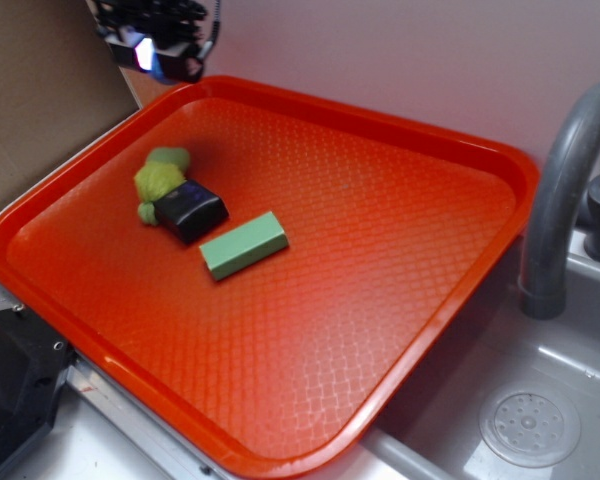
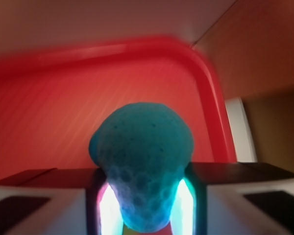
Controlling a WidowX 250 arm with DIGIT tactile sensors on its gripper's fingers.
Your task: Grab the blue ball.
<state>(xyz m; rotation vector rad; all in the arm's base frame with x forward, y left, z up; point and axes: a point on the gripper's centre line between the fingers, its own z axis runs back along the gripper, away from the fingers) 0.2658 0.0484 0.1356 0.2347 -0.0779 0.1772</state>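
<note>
In the wrist view the blue ball (image 2: 142, 161) fills the middle, squeezed into a pear shape between my two glowing pads (image 2: 109, 210). My gripper (image 2: 144, 205) is shut on it, held above the red tray (image 2: 49, 122). In the exterior view my gripper (image 1: 160, 45) hangs high over the tray's far left corner (image 1: 195, 88). The blue ball (image 1: 160, 62) shows there only as a small blue patch under the fingers.
On the tray's left part lie a yellow-green fuzzy lump (image 1: 160, 180), a black block (image 1: 190, 210) and a light green block (image 1: 243, 245). A grey faucet (image 1: 565, 190) and a sink drain (image 1: 530, 425) stand to the right. A brown board (image 1: 40, 90) rises behind the tray's left side.
</note>
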